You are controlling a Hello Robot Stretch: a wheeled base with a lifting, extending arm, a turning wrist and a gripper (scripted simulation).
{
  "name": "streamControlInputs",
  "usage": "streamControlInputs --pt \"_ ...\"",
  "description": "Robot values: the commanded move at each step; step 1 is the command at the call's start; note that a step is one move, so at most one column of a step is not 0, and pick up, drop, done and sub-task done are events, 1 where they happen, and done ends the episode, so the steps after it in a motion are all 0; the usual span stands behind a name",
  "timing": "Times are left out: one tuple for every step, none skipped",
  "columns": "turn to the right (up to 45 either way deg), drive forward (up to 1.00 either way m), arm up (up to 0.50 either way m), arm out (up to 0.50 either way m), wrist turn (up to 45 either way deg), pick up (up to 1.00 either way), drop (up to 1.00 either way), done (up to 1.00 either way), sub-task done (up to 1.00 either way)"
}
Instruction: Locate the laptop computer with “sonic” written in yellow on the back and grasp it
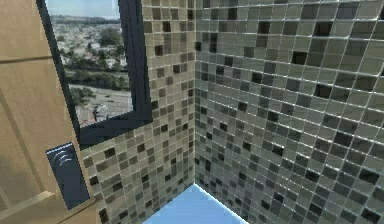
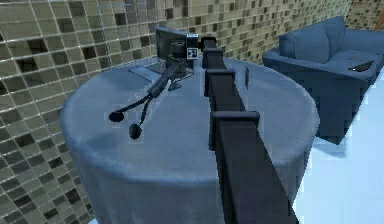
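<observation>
1. In the forward view the camera is looking into a corner where two walls (image 1: 280,110) of small grey, tan and black tiles are meeting.
2. A dark-framed window (image 1: 95,55) is sitting in the wall on the forward view's left, looking down on streets, trees and buildings.
3. Left of the window a pale wooden panel (image 1: 25,110) is running down the picture's edge. It is carrying a small dark plate (image 1: 66,172) with curved light marks, perhaps a switch or keypad, though it is too small to be sure.
4. A wedge of pale blue floor (image 1: 195,207) is showing at the foot of the corner.
5. In the arm side view a round blue-grey table (image 2: 290,115) is standing just beside a wall of the same tiles (image 2: 50,60).
6. The arm (image 2: 235,135) is reaching out across the tabletop as a dark square bar, with the white marker squares (image 2: 190,46) standing at its far end.
7. Left of the squares the gripper (image 2: 125,122) is pointing toward the view's lower left, its thin fingers (image 2: 134,128) lying over the tabletop.
8. The fingers are spread apart, so the gripper is open. A dark screen is standing on the tabletop behind the far end, and the gripper is holding nothing.
9. A dark blue armchair (image 2: 325,60) is standing beyond the table at the view's upper right, on pale blue floor (image 2: 350,185).
10. Where the laptop is, I cannot tell.
</observation>
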Motion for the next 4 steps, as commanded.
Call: streamControlInputs --pt "0.0 0.0 0.0 0.0 45.0 0.0 0.0 0.0 0.0" --pt "0.0 0.0 0.0 0.0 45.0 0.0 0.0 0.0 0.0" --pt "0.0 0.0 0.0 0.0 27.0 0.0 0.0 0.0 0.0" --pt "0.0 0.0 0.0 0.0 0.0 1.0 0.0 0.0 0.0"
